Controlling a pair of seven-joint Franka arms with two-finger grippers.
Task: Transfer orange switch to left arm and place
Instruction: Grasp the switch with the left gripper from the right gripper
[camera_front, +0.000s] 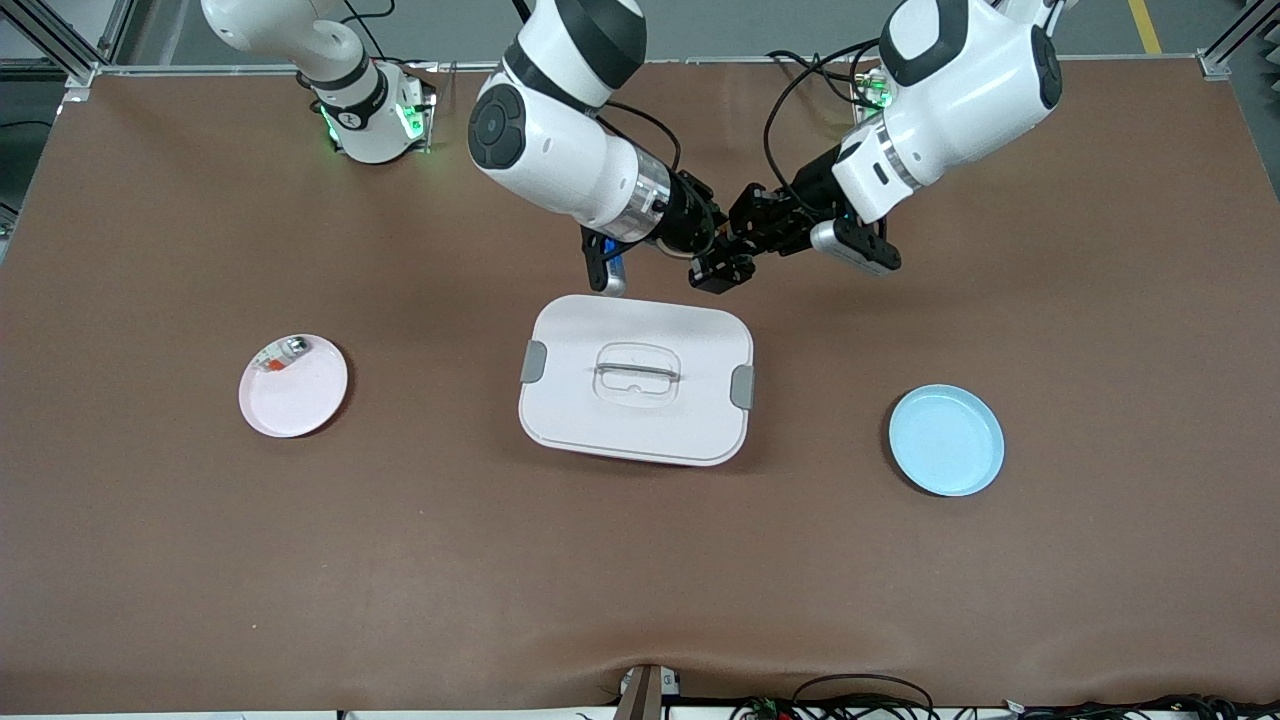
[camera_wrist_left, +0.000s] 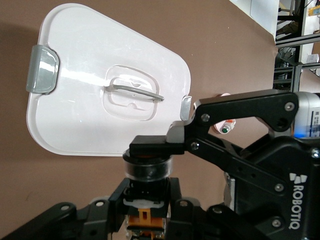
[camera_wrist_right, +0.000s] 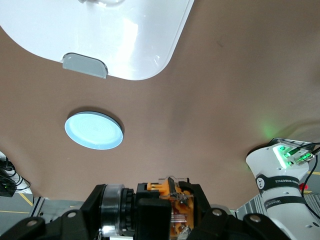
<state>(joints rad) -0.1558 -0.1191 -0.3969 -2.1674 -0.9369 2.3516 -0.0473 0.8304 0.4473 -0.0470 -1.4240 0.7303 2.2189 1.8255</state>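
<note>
We see both grippers meeting in the air just over the table strip next to the box's (camera_front: 636, 379) edge on the robots' side. The orange switch (camera_wrist_left: 146, 172) sits between them: in the left wrist view the left gripper (camera_wrist_left: 146, 210) has its fingers closed on the switch's lower body w/ the orange part, and the right gripper's (camera_wrist_left: 152, 146) fingers (camera_wrist_left: 150, 145) press on its black top end (the round cap itself shows just below that pad). In the right wrist view the switch (camera_wrist_right: 170, 207) shows as a black barrel w/ orange base held at the right gripper (camera_wrist_right: 150, 210). In the front view the two grippers touch tip to tip, left gripper (camera_front: 745, 232), right gripper (camera_front: 715, 268); the switch is too small to pick out there.

Around them: 1 white box w/ 2 grey clips and a recessed handle, mid table, directly beneath and nearer the front camera than the handover spot. 2 plates: 1 pink plate (camera_front: 300, 400) toward the right arm's end, carrying 1 small silver-and-red item (camera_front: 281, 355); 1 blue plate (camera_front: 946, 440) toward the left arm's end. 2 arms, both reaching in.
</note>
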